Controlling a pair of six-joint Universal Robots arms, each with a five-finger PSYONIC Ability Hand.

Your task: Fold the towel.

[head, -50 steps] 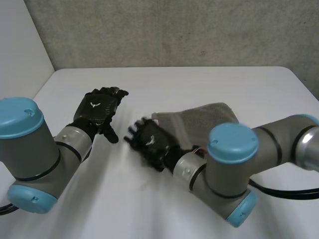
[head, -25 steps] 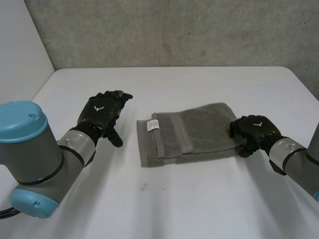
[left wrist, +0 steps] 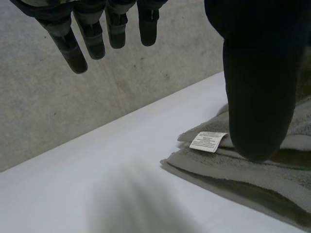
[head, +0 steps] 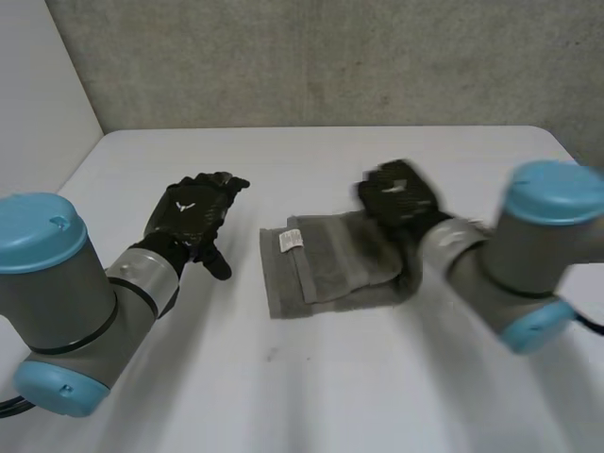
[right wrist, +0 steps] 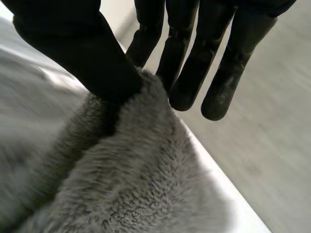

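Note:
A grey towel point(head: 326, 269) lies folded in the middle of the white table point(head: 311, 387), a white label point(head: 288, 240) showing near its left end. My right hand point(head: 396, 193) is over the towel's right part, lifted, with that end of the cloth bunched up beneath it. In the right wrist view the thumb point(right wrist: 82, 48) and fingers point(right wrist: 194, 73) pinch a fold of the towel point(right wrist: 121, 184). My left hand point(head: 193, 212) hovers open to the left of the towel, apart from it. In the left wrist view the towel point(left wrist: 243, 170) and its label point(left wrist: 208, 141) lie beyond the thumb.
A grey concrete wall point(head: 330, 57) runs behind the table's far edge, and a pale wall point(head: 38, 94) stands on the left. Bare white tabletop point(head: 283, 160) surrounds the towel on all sides.
My right hand swung from the towel's left side out to its right end, closed on the cloth there and now carries that end up and leftward. The left hand has hardly moved.

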